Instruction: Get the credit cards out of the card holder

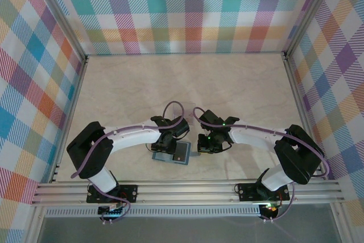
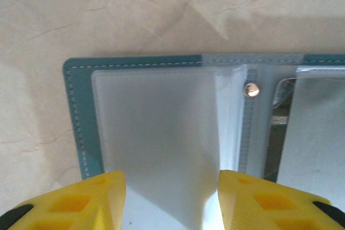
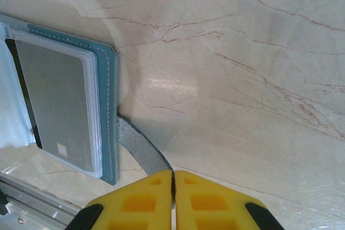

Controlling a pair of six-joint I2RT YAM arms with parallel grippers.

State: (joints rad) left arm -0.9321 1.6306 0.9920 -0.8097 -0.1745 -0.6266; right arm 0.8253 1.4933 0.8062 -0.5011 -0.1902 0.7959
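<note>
Marble table (image 1: 227,83): card holder (image 3: 110,106) open, credit card (image 3: 59,106) in sleeve.

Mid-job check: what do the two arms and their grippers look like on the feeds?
The left arm and right arm have white shells, black joints and black bases, each trailing a purple cable. Green lights glow near the right wrist. The left gripper and right gripper have chunky yellow fingers with recessed pockets, black at the outer corners.

A pale marble-patterned tabletop (image 1: 227,83) with thin brown veins spreads across the centre. Pastel plaid walls (image 1: 193,9) enclose it at top, left and right. Aluminium rails (image 1: 187,189) run along the lower edge.
</note>
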